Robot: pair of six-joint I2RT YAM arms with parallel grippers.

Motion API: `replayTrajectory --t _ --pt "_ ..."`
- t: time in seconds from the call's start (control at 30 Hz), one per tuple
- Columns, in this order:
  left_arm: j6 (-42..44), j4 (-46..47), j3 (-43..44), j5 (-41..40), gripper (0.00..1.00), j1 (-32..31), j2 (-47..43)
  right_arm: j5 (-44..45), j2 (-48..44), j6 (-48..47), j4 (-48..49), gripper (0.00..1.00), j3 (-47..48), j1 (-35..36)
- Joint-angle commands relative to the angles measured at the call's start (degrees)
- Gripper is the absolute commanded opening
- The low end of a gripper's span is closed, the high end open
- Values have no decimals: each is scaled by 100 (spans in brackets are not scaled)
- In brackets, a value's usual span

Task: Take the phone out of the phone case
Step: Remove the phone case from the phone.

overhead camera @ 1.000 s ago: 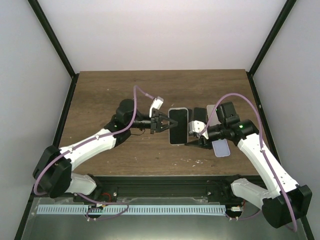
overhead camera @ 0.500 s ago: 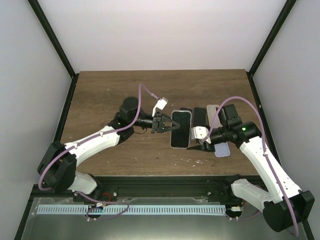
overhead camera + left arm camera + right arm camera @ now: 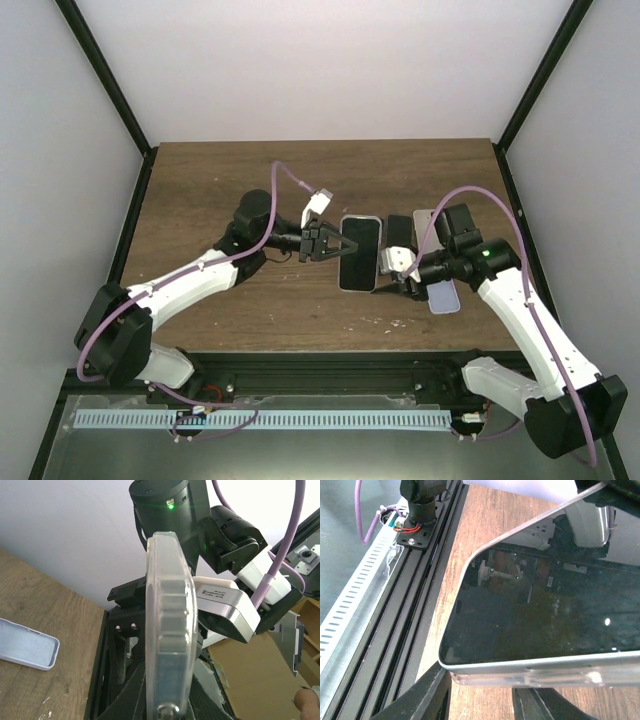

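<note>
You're working over a dark wood table [image 3: 200,190] boxed in by plain white walls [image 3: 320,70] and black frame posts [image 3: 105,75], with a slotted pale rail [image 3: 260,418] running along the near edge in front of the arm bases.

The phone [image 3: 359,252] sits near the middle of the table, between your two arms. Its dark screen faces up, and its long axis runs from the near edge towards the far wall, leaning slightly. From your left wrist you see it edge-on inside its clear case [image 3: 167,645], which wraps the rim all the way round. In the right wrist view one rounded corner and a long edge of the phone hang above the wood.

Your left gripper [image 3: 335,244] is clamped on the phone's left long edge, case included. Your right gripper [image 3: 390,283] is at the phone's near right corner; its fingers [image 3: 432,692] stand apart with bare wood showing between them, and the phone's edge passes just above them. I can't tell whether they touch it.

A lilac case [image 3: 443,297] lies flat under the right arm, and a dark slab [image 3: 400,230] lies just right of the phone
</note>
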Motion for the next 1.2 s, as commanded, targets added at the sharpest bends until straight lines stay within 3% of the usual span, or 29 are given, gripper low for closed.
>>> replayTrajectory --t 0.0,0.27,0.57,1.17 --pt "-609 398 26 1141 0 -355 -268 449 202 313 1695 32 52 -53" --pt "-818 572 -6 1270 0 -370 -356 625 379 798 2222 28 36 -97" --pt "-618 332 -119 1227 0 -422 -444 -499 976 1735 2208 29 377 -442" --pt "21 -411 -249 891 0 -510 -506 -1138 513 3653 2241 45 780 -693"
